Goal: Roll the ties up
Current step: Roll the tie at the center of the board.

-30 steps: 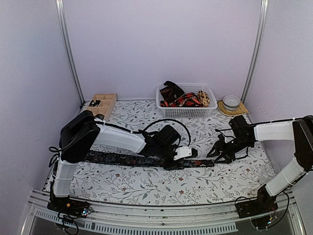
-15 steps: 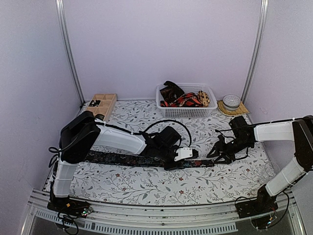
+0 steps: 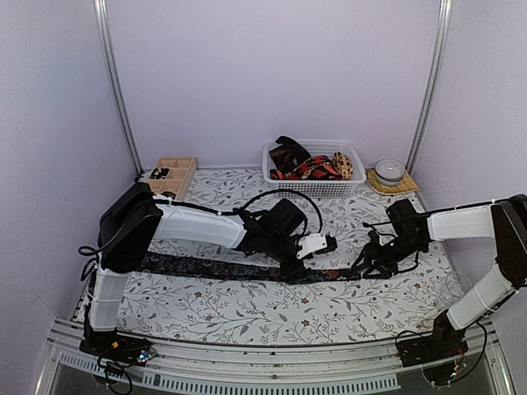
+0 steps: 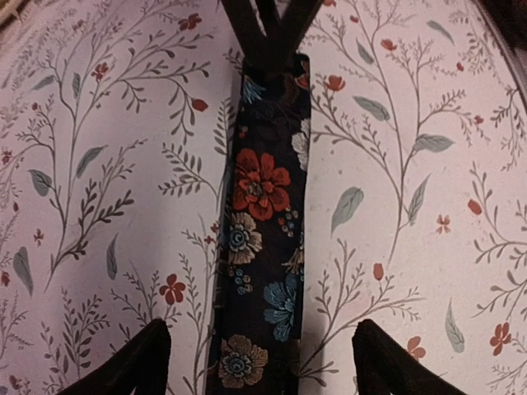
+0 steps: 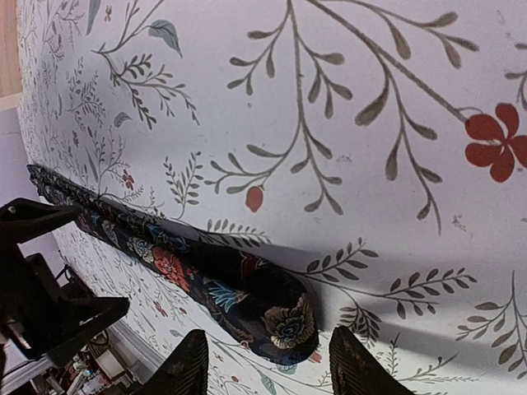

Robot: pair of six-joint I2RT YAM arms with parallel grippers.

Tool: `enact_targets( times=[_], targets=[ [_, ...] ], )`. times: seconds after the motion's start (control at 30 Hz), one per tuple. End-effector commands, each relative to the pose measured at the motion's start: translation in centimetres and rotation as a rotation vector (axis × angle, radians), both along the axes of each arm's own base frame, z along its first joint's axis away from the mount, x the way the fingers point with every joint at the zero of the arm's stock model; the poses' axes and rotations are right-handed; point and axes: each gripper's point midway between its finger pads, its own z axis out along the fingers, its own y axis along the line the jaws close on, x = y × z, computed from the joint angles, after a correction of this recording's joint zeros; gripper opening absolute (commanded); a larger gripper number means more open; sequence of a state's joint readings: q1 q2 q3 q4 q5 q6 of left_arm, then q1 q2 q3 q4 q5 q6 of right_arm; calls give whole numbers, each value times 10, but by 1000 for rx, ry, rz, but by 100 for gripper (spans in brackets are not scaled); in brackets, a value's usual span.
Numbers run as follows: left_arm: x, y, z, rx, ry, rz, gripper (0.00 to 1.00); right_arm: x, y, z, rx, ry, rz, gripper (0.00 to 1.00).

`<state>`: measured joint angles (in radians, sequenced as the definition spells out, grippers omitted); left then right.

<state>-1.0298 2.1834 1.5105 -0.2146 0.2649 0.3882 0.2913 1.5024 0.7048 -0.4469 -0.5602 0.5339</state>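
A long dark tie with flowers (image 3: pixel 214 267) is lying flat across the flowery tablecloth (image 3: pixel 247 309), from the left side to the middle. It is not rolled at all yet. More ties are sitting in the white basket (image 3: pixel 313 189) at the back.

The left claw (image 4: pixel 262 358) is hanging low over the tie, close to its right end. Its two fingers are standing wide apart, one on each side of the cloth, and they are not touching it. It is holding nothing.

The right claw (image 5: pixel 268 354) is sitting at the very end of the tie. Its fingers are about half open, and the end of the tie is lying between them. A little gap is showing on each side, so it is not squeezing the tie.

I think the work on this tie is only starting. The claws are getting ready to begin the roll at the end. Next, the right claw needs to close on the end and fold it over onto itself to make a small tight curl. The left claw needs to press the long part down flat, so the tie is not sliding or twisting while the roll is growing.
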Motion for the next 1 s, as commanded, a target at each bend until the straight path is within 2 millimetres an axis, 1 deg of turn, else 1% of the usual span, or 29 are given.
enact_targets(
  times=[0.0, 0.07, 0.17, 0.3, 0.37, 0.53, 0.63, 0.7, 0.87, 0.97],
  targets=[
    [23, -19, 46, -110, 88, 104, 75, -1, -2, -4, 5, -34, 5, 49],
    [31, -25, 44, -113, 133, 139, 74, -1, -2, -7, 3, -32, 4, 47],
    [38, -37, 40, -127, 194, 166, 73, -2, -2, -11, 3, -29, 9, 45],
    [37, -50, 35, -139, 270, 167, 72, -2, -1, -12, 7, -34, 16, 40],
    [37, -53, 29, -136, 292, 171, 72, -1, -1, -11, 9, -40, 20, 37],
    [41, -55, 13, -108, 311, 210, 72, -1, -1, -11, 9, -52, 28, 31],
    [43, -53, -1, -81, 318, 232, 71, 0, -2, -11, 3, -59, 31, 27],
    [44, -51, -5, -71, 320, 243, 71, 1, -3, -12, -5, -61, 29, 24],
    [49, -47, -3, -71, 325, 273, 71, 0, -6, -12, -19, -61, 28, 16],
    [53, -45, 1, -81, 339, 293, 72, -1, -14, -12, -51, -53, 16, 12]
  ],
)
